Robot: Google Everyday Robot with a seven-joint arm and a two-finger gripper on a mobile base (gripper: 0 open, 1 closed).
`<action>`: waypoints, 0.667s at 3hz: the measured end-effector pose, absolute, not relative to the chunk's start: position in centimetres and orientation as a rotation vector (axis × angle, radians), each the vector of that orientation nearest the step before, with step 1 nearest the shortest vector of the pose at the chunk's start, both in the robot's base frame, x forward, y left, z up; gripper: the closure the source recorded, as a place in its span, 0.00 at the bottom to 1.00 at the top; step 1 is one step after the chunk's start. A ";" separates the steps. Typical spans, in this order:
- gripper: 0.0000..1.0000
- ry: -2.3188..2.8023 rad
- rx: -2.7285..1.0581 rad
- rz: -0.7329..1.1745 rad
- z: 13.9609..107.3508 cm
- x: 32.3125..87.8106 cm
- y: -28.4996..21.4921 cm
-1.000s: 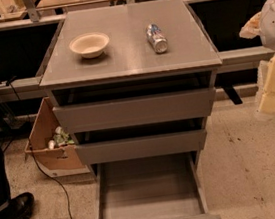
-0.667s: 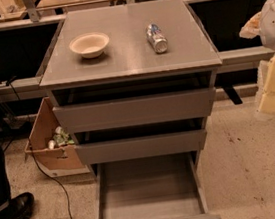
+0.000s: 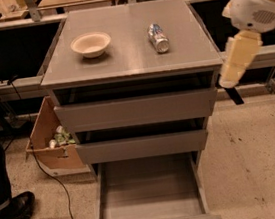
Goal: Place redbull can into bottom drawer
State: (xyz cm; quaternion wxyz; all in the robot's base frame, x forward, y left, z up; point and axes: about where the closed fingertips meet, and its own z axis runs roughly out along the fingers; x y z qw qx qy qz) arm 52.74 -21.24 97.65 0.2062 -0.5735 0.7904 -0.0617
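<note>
The redbull can (image 3: 158, 37) lies on its side on the right half of the grey cabinet's top (image 3: 130, 57). The bottom drawer (image 3: 149, 190) is pulled out wide and shows a bare grey tray. The two upper drawers stand slightly ajar. My gripper (image 3: 231, 89) hangs off the white arm at the cabinet's right edge. It points down, higher than the cabinet top and to the right of the can, and holds nothing.
A cream round bowl (image 3: 90, 43) sits on the left of the cabinet top. A cardboard box (image 3: 50, 138) with small items stands on the floor to the left, with a cable (image 3: 62, 192) and a person's shoe (image 3: 17, 208) nearby. Workbenches line the back.
My arm and gripper have moved left, closer to the cabinet's right edge. The can, bowl and drawers have not moved.
</note>
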 end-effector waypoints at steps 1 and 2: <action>0.00 2.192 -1.486 -0.193 97.3 59.8 -20.7; 0.00 2.185 -1.414 -0.195 95.6 66.6 -19.8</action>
